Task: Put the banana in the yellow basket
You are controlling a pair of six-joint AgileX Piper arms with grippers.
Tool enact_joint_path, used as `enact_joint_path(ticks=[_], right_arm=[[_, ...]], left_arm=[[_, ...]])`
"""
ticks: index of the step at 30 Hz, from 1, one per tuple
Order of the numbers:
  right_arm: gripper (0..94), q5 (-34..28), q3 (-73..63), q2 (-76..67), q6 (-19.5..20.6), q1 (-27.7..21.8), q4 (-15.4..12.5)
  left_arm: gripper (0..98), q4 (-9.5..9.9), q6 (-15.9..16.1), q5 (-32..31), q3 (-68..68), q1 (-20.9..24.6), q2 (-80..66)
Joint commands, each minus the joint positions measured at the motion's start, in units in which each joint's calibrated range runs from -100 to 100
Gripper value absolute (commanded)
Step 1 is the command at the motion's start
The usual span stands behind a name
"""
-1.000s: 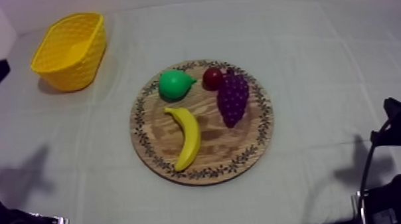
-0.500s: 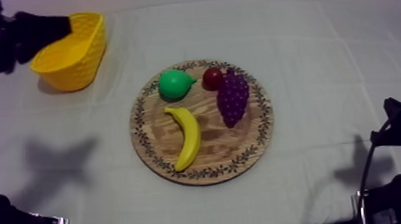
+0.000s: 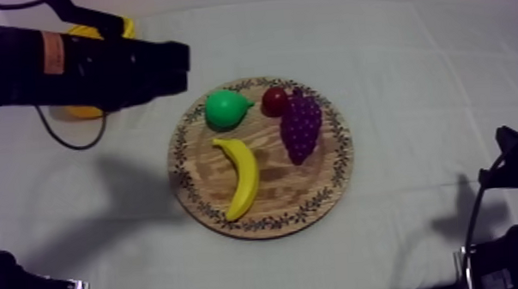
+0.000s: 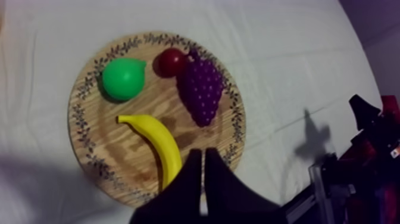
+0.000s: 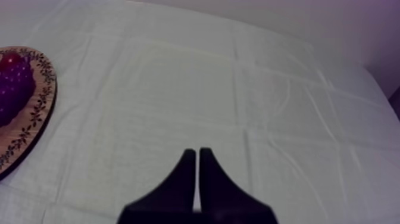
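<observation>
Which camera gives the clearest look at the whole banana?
The top view: the banana lies whole and uncovered on the wooden board. In the left wrist view its lower end sits behind the left gripper. The right wrist view faces the board's rim and the grapes.

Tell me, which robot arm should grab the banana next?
Probably the left. The left gripper, shut, is up by the wooden board and aimed near the banana. The right gripper sits off beside the board, over bare cloth, farther from the banana.
</observation>
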State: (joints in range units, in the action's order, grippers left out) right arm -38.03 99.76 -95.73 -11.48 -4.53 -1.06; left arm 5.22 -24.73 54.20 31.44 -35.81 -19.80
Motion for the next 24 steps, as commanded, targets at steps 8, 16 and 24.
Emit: enact_joint_path(ticks=[8, 16, 24], right_arm=[[0.3, 0.1, 0.0, 0.0, 0.0, 0.0, 0.0], [0.3, 0.1, 0.0, 0.0, 0.0, 0.0, 0.0], [0.3, 0.1, 0.0, 0.0, 0.0, 0.0, 0.0]], left_arm=[[4.1, -3.85, 1.0, 3.1, 1.4, -0.8, 6.5], [24.2, -4.96, 1.1, 1.5, 5.7, -2.0, 8.3], [71.0, -4.91, -0.3, 1.2, 7.0, -2.4, 9.1]])
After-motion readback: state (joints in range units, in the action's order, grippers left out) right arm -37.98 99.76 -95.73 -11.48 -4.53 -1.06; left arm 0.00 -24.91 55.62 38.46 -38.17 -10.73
